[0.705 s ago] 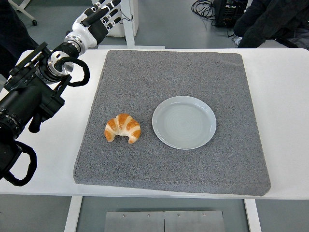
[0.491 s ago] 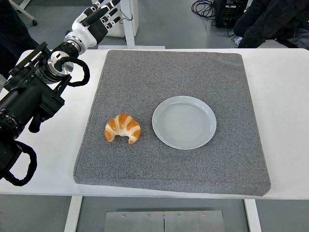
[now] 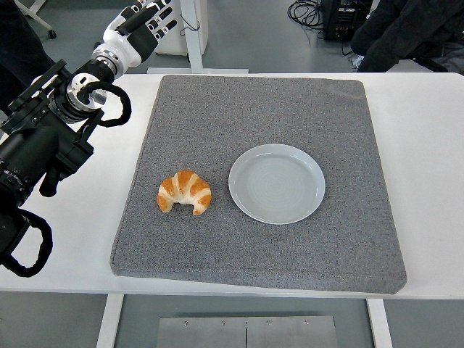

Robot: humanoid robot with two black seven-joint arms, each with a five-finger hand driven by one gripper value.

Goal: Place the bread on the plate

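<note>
Over the last fraction of a second the left hand [image 3: 138, 29] has drifted slightly up and toward the far-left corner of the desk [image 3: 428, 145], and the black forearm behind it has shifted the same way. Nothing else has moved. That small shift carries the hand away from the bread [image 3: 185, 192] rather than toward it, so the task has not really begun: no reach, no contact, no grasp.

The left arm enters from the left edge and stretches forward along that side of the desk, the hand raised beyond the far edge. Its white-and-black fingers are extended and loosely spread, released, holding nothing. The right arm does not appear at all.

The bread, a croissant, lies on the grey mat [image 3: 261, 109] toward the desk's near-left part, its curved back facing the far edge. The plate [image 3: 276, 183] sits just beside it toward the right, near the desk's middle, close to the bread but with a strip of mat between them. The plate is empty. A dark-clothed person [image 3: 406, 32] shows at the far-right corner.
</note>
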